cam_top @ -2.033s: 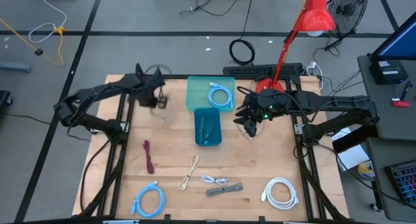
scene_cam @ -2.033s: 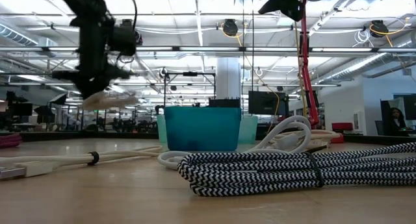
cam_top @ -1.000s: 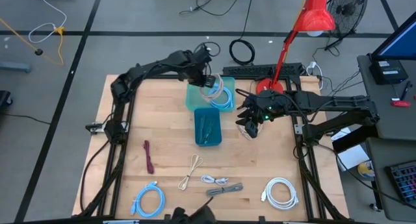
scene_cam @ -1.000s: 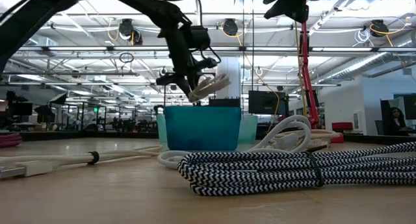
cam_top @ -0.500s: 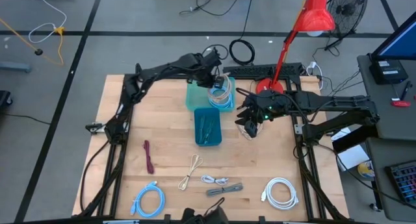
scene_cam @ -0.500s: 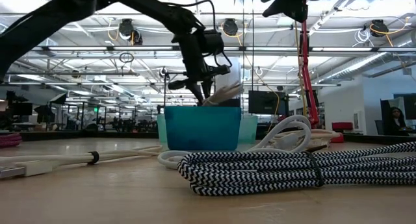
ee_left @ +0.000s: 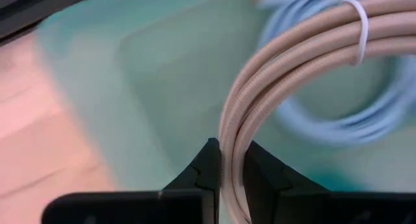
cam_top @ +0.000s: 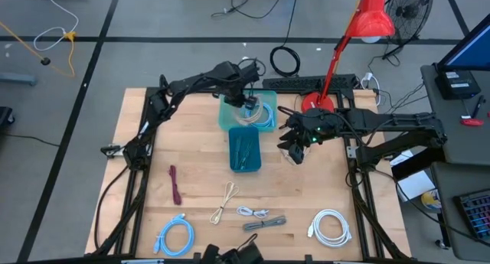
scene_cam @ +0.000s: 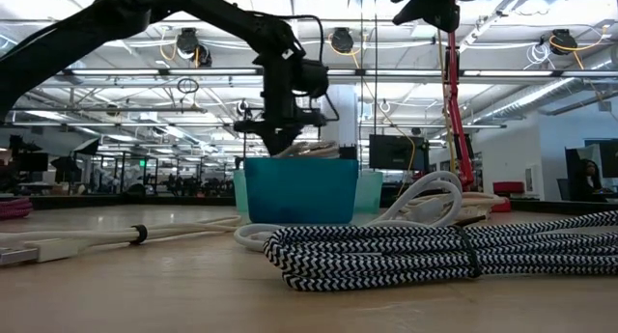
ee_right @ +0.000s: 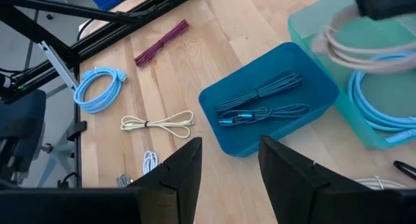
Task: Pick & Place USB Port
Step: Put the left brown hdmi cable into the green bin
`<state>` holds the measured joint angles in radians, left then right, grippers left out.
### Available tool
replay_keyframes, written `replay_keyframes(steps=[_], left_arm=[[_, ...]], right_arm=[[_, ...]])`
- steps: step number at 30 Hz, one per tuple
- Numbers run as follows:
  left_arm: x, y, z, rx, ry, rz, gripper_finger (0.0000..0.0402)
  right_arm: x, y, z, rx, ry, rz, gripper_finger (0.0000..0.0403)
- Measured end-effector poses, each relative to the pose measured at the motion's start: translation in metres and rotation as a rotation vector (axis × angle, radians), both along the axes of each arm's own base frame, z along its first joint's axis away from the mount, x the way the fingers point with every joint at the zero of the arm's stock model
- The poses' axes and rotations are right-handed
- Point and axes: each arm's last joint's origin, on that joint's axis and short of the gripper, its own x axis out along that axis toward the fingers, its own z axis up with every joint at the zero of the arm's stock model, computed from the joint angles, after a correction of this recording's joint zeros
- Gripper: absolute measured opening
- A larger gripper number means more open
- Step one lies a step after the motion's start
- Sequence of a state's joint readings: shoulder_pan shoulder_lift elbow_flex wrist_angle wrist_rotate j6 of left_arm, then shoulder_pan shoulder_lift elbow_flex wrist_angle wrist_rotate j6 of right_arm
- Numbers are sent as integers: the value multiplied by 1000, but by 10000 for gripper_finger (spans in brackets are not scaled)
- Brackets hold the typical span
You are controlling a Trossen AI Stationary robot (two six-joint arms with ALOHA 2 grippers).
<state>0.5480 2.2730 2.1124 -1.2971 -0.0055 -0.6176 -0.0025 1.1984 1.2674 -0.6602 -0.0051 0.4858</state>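
My left gripper [cam_top: 246, 100] hangs over the pale teal bin [cam_top: 230, 115] at the table's far side, shut on a coiled beige cable [cam_top: 258, 111]. In the low view the left gripper [scene_cam: 286, 130] stands just above the bins, and the beige cable [scene_cam: 321, 150] shows at rim height. A light blue cable [cam_top: 265, 118] lies in that bin. Braided cables lie in the dark blue bin [cam_top: 245, 151], which stands in front of it. My right gripper [cam_top: 295, 146] waits open to the right of the bins, above the table. My left gripper [ee_left: 233, 171] pinches the beige cable's bundled strands [ee_left: 233, 143] between its two fingers, at a point on the coil away from the white tie [ee_left: 356, 21]. It comes from above, pointing down. The coil hangs over the teal bin [ee_left: 149, 74]; whether it touches anything inside, I cannot tell.
Loose cables lie on the near half of the table: maroon [cam_top: 176, 184], cream [cam_top: 224, 203], black-and-white braided [cam_top: 265, 223], a white coil [cam_top: 331, 226], a light blue coil [cam_top: 176, 236]. A red lamp [cam_top: 360, 27] stands at the far right. The right wrist view shows the dark blue bin [ee_right: 270, 100].
My left gripper has carried the beige cable toward the table's right, over the teal bin. The coil, first to the left of the bins, now hangs over the teal one. The gripper has stayed shut on it.
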Motion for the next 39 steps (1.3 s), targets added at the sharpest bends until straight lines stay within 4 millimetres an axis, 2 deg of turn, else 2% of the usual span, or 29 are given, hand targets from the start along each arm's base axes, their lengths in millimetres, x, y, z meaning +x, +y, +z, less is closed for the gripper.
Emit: replay_keyframes(steps=[9, 19, 27, 31, 34, 39], left_arm=[[-13, -4, -1, -20, 144, -41, 38], [-26, 7, 0, -42, 194, -10, 38], [-21, 13, -1, -2, 135, -10, 38], [-18, 14, -1, 2, 96, -9, 38], [-20, 16, -8, -2, 100, -2, 38], [-28, 13, -31, -56, 168, 1, 38]], right_arm=[[0, 0, 0, -1, 1, 1, 141], [-5, 0, -1, -1, 33, 1, 141], [-6, 0, -1, -2, 35, 3, 141], [-6, 0, -8, 0, 58, 1, 141], [-6, 0, -12, 6, 70, -1, 141], [-6, 0, -14, 11, 78, -3, 141]])
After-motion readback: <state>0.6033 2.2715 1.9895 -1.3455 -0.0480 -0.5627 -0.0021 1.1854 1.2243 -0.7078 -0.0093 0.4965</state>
